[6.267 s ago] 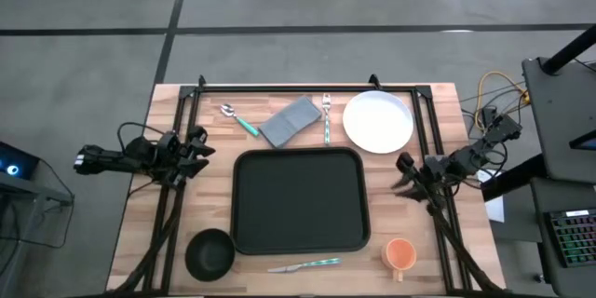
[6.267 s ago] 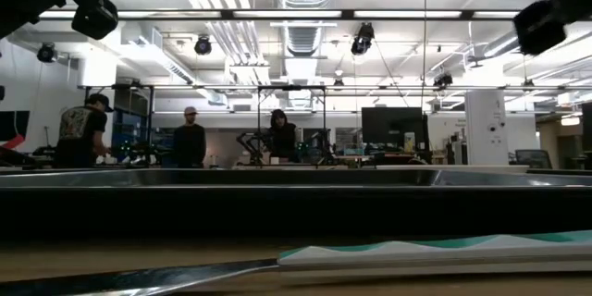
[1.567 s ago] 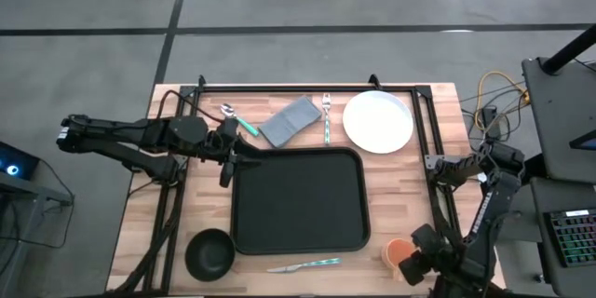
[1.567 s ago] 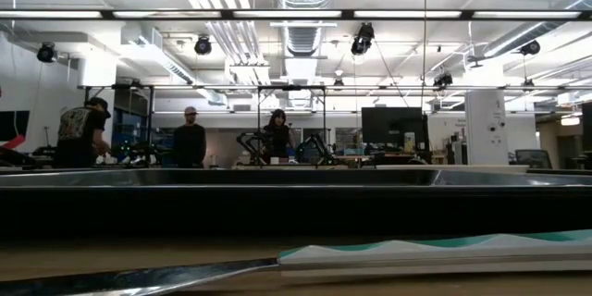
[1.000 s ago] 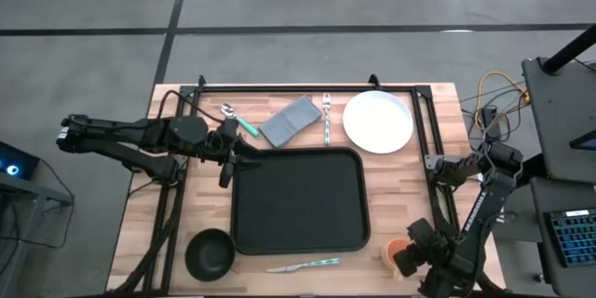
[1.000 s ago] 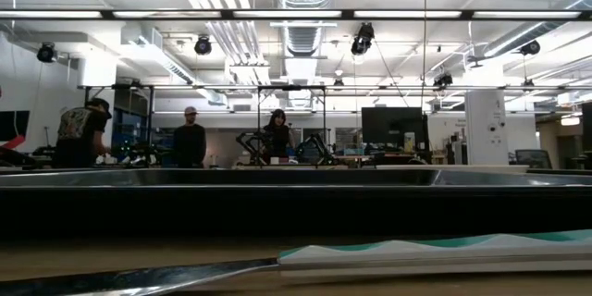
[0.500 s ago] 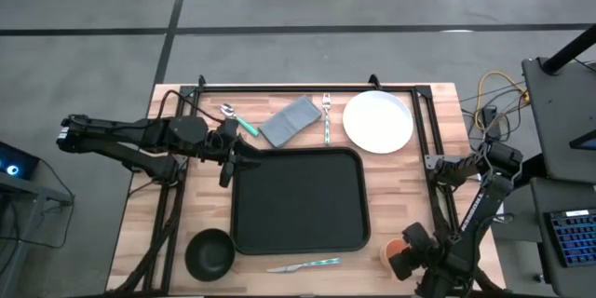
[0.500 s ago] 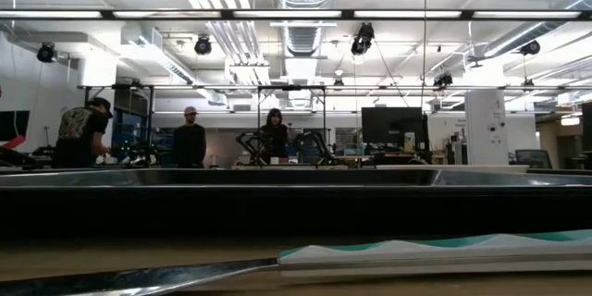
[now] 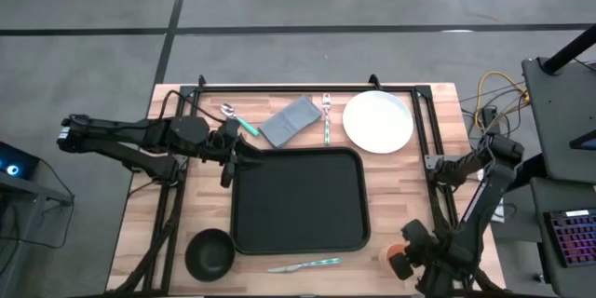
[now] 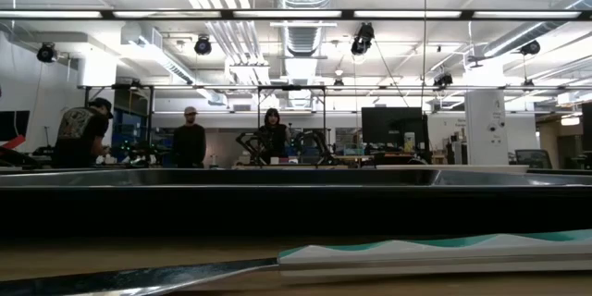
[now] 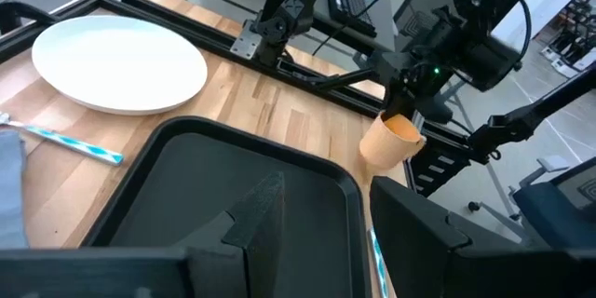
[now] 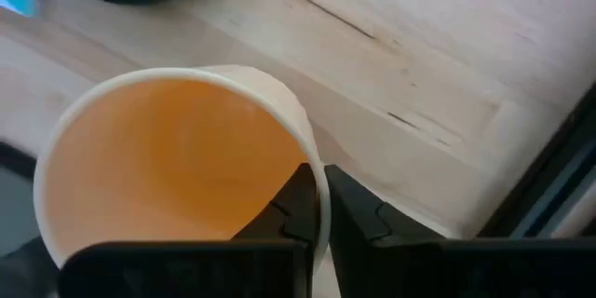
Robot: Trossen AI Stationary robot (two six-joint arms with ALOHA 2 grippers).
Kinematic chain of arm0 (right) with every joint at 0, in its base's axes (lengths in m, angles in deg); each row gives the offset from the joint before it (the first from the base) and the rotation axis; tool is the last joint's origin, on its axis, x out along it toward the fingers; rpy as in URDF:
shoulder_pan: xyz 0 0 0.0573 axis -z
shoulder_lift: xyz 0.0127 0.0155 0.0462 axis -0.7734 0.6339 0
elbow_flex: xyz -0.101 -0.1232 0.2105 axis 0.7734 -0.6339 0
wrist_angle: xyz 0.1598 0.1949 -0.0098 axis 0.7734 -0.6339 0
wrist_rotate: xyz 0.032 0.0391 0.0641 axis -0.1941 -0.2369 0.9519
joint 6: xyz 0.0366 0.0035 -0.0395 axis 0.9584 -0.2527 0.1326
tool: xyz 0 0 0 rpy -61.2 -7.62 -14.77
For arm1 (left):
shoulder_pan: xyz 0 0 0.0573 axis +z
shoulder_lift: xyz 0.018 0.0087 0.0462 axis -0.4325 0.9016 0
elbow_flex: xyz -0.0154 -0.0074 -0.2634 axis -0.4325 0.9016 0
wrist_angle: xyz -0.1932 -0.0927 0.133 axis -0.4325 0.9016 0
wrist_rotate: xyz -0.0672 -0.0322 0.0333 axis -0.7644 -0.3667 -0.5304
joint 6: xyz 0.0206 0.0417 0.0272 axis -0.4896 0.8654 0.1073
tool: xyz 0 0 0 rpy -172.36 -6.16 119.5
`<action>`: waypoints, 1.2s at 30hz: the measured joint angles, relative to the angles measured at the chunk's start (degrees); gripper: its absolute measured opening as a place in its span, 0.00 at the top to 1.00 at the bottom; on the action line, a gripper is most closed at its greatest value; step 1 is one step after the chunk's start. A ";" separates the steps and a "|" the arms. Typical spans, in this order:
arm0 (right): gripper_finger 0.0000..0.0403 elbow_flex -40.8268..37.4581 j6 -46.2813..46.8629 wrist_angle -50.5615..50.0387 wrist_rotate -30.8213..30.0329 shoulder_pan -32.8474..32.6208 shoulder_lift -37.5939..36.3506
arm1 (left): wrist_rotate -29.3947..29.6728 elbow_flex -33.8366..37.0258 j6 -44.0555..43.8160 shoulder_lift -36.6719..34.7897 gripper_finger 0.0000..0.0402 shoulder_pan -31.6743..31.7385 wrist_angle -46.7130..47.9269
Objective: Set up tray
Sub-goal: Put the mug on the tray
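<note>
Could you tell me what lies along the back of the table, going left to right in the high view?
Spoon → grey cloth → fork → white plate.

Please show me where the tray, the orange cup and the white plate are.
tray (image 9: 298,200): high view, bare middle of its floor.
cup (image 12: 168,177): right wrist view, its inside.
plate (image 9: 378,121): high view, its centre.

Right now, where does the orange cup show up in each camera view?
High view: the orange cup sits near the table's front right corner, under the right gripper.
Low view: not in it.
Left wrist view: upright beyond the tray, cup at.
Right wrist view: fills the picture, rim pinched between fingers.
Shared landmark: the tray's corner beside the cup.
</note>
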 joint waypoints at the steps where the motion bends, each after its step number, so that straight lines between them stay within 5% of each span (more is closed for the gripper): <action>1: 0.98 0.62 -0.99 -1.84 -0.01 0.71 -1.05 | -0.53 0.00 -0.01 0.25 0.65 0.00 -0.51; 5: 0.98 4.36 -7.97 -12.02 -0.03 5.97 -5.60 | -0.82 0.00 -0.03 1.59 0.65 0.00 -1.22; 10: 0.98 8.27 -28.25 -17.98 -6.18 19.73 -8.72 | 0.32 0.00 -0.03 4.28 0.65 0.04 -3.89; 17: 0.98 11.66 -65.28 -2.84 -11.45 44.81 -7.88 | 2.43 -0.01 1.55 7.96 0.65 0.07 -10.27; 22: 0.98 15.86 -81.18 8.89 -12.03 56.47 -6.04 | 6.45 -0.13 2.35 8.72 0.65 0.04 -9.66; 29: 0.98 27.51 -92.46 10.35 -8.88 63.33 5.35 | 23.99 -3.60 2.26 8.71 0.65 0.07 -8.11; 36: 0.98 43.48 -99.30 7.89 -7.02 63.97 17.07 | 27.87 -10.93 3.00 11.83 0.65 0.35 8.04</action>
